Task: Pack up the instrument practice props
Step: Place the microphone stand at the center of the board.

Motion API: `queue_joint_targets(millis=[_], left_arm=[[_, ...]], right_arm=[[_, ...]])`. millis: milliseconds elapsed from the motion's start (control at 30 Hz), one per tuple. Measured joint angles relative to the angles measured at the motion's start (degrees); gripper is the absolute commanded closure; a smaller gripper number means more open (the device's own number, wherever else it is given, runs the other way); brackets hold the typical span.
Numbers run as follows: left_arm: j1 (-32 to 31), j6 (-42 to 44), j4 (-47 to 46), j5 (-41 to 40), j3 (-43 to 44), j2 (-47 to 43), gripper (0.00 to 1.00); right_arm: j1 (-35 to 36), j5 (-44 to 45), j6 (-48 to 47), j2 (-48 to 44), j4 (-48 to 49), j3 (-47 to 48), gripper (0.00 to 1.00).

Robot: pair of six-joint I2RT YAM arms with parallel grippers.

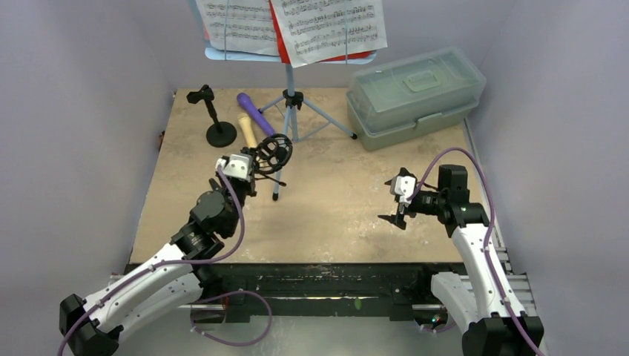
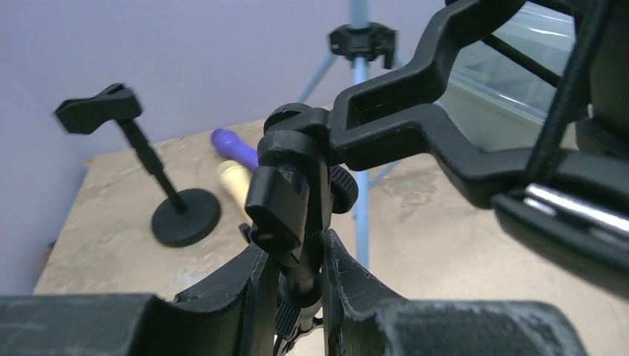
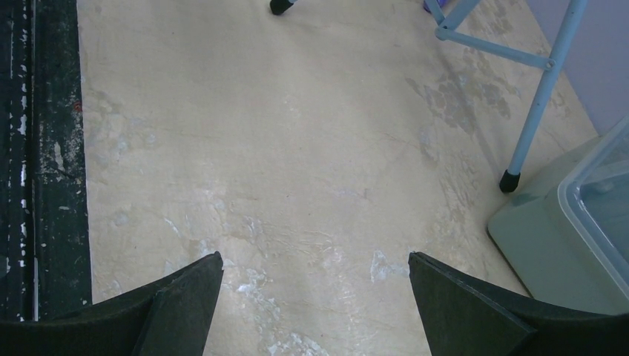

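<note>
Packing had hardly begun: left gripper point(image 2: 297, 256) pinched stem of black tripod mic holder w/ ring point(image 1: 273, 153), centre-left; right gripper point(image 3: 313, 258) spread wide; grey-green lidded plastic box point(image 1: 415, 93), upper right, was closed, other props outside.

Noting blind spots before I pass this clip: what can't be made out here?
- Top view: sheet music cut off by the upper edge; tan microphone partly hidden behind the ring holder.
- Left wrist view: holder's legs hidden below the left gripper; its ring blurred, too close.
- Right wrist view: box cut by the edge.
</note>
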State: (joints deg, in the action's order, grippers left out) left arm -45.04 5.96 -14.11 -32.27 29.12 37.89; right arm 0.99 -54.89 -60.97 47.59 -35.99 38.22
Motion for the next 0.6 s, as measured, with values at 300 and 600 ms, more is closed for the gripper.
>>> queue_joint_targets(millis=[300, 600], left_arm=[[10.93, -4.52, -4.28, -6.56, -0.13, 3.67, 1.00], [28.94, -9.92, -16.02, 4.02, -3.52, 13.81, 1.00]], right_arm=[[0.00, -0.02, -0.81, 0.02, -0.46, 0.00, 0.01], [0.00, -0.04, -1.46, 0.02, -0.61, 0.00, 0.01]])
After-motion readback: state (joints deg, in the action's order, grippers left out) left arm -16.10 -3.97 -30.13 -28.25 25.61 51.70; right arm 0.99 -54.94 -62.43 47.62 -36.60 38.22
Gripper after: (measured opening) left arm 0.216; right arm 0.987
